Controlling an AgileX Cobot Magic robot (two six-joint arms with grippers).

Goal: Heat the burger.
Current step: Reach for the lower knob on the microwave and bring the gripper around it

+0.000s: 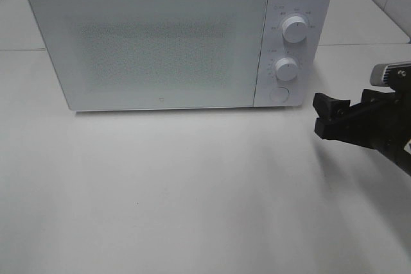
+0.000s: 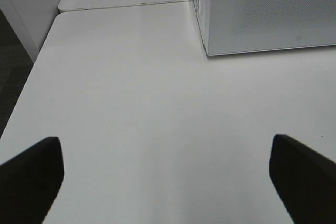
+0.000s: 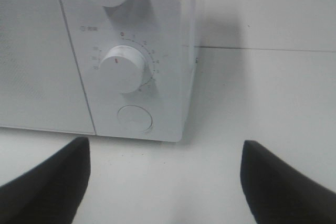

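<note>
The burger is out of view in every frame. A white microwave (image 1: 167,40) stands at the back of the table with its door shut. It has two round knobs, an upper knob (image 1: 295,29) and a lower knob (image 1: 286,68), and a round button (image 1: 278,94) below them. My right gripper (image 1: 329,117) is open and empty, hovering to the right of the microwave's control panel. In the right wrist view the lower knob (image 3: 124,68) and button (image 3: 135,118) lie ahead of the open gripper (image 3: 165,182). My left gripper (image 2: 168,182) is open and empty over bare table.
The white table (image 1: 192,190) spreads in front of the microwave. In the left wrist view the microwave's corner (image 2: 262,14) stands ahead, and the table's edge (image 2: 31,77) drops off to a dark floor. A seam between two tabletops (image 2: 126,4) runs behind.
</note>
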